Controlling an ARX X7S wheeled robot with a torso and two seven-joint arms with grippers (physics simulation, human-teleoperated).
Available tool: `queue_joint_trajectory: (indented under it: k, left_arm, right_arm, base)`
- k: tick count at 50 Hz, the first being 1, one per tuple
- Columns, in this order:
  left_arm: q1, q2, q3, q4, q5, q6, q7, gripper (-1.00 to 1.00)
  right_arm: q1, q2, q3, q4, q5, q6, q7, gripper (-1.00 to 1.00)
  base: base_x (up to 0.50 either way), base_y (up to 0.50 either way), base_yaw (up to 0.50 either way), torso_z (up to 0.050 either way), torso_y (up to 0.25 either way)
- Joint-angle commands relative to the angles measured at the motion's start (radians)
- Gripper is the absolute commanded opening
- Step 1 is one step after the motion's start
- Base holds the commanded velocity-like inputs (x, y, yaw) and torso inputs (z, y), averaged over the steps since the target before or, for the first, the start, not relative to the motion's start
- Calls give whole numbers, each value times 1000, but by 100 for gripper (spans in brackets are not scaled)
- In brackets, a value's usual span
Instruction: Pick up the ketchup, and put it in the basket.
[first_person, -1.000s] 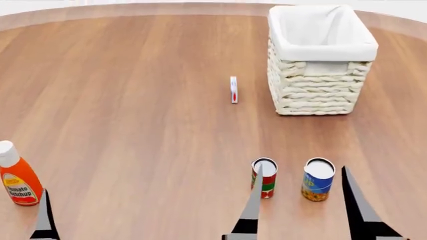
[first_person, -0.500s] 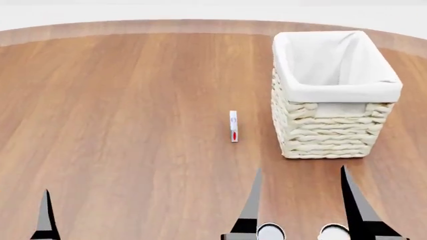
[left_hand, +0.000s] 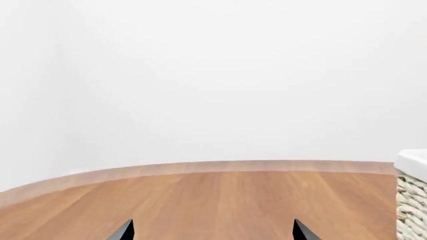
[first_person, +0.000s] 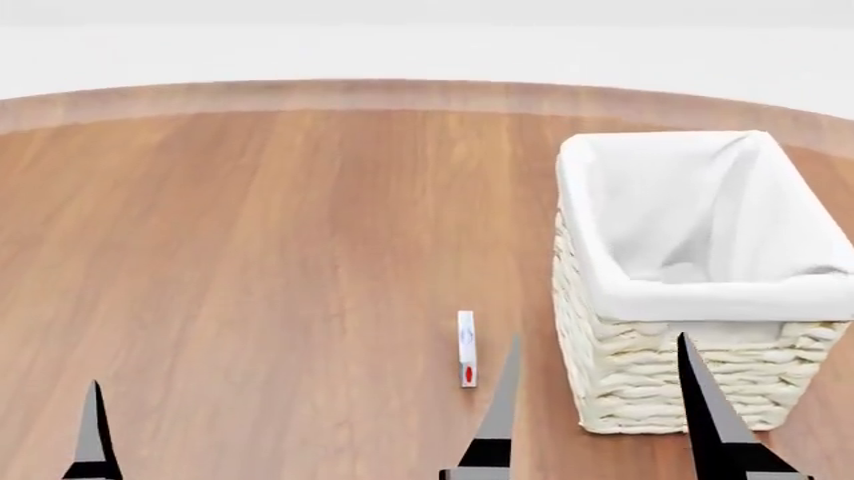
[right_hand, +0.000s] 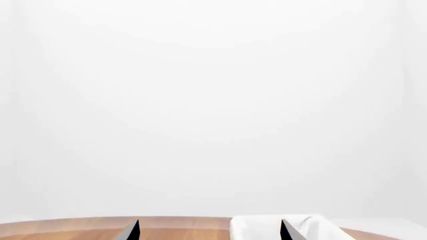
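Wooden tabletop (first_person: 267, 260) fills your head view under a white wall. At right stands the basket (first_person: 694, 330); a small white tube (first_person: 466, 362) lies just left of it. Your right gripper (first_person: 594, 410) and left gripper (left_hand: 212, 231) both gape wide, empty. No ketchup shows.

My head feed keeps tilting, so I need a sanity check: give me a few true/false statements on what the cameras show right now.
1. The ketchup is in view. False: no camera shows it.
2. The basket is empty. True, as far as its liner shows.
3. The right gripper holds something. False: it is open and empty.
4. A small white item lies left of the basket. True.
5. The left gripper is shut. False: its fingers are spread apart.
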Motion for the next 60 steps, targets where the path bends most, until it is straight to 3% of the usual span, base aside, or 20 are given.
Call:
queue_joint_trajectory:
  k: [1, 14, 25, 60]
  left_arm:
    - [1, 17, -39, -26, -31, 82, 38, 100]
    - [0, 8, -40, -20, -46, 76, 28, 100]
    - [-3, 3, -35, -27, -53, 78, 21, 100]
    - [-1, -18, -29, -39, -63, 98, -3, 100]
  right_arm:
    - [6, -13, 20, 27, -7, -15, -21, 100]
    - [7, -14, 22, 50, 12, -29, -9, 100]
    - [-11, -14, 35, 54, 66, -95, -24, 100]
    - [-2, 20, 3, 47, 61, -81, 7, 100]
  base:
    - [500, 0, 0, 0, 10]
    - [498, 0, 0, 0, 1]
    - [17, 0, 0, 0, 0]
    - [-56, -456, 0, 0, 0]
